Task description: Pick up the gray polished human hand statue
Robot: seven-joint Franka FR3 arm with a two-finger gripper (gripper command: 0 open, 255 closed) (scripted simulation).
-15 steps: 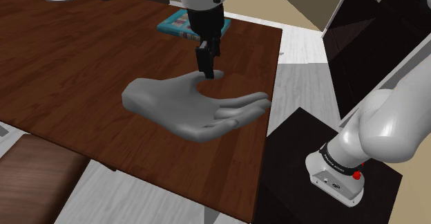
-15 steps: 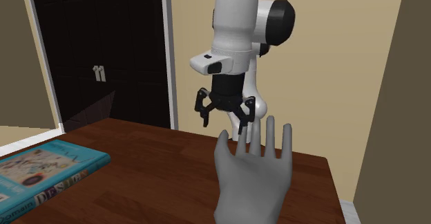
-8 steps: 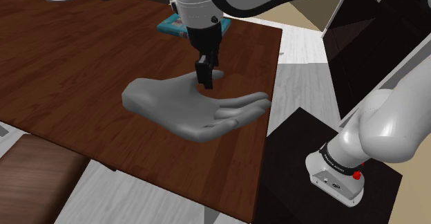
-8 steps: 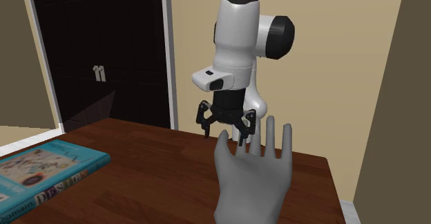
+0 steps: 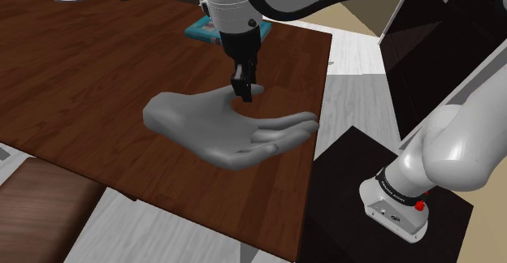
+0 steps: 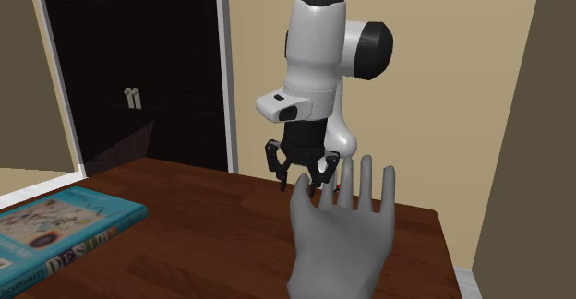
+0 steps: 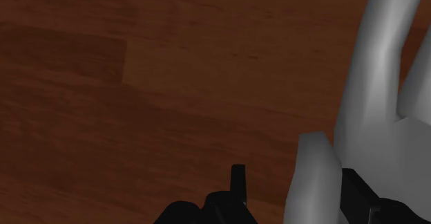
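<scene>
Dark wooden table (image 5: pixel 81 58) carries a plain, smooth grey hand statue (image 5: pixel 211 127), palm up, near the centre of the shoulder view. Gripper (image 6: pixel 303 185) jaws are spread astride its thumb. The wrist view alone shows one finger (image 7: pixel 359 188) touching the thumb and the other apart.

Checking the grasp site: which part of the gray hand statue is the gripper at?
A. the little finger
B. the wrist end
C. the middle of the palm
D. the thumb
D: in the shoulder view the gripper sits at the thumb of the hand statue, and the wrist view shows that thumb between its fingers.
</scene>
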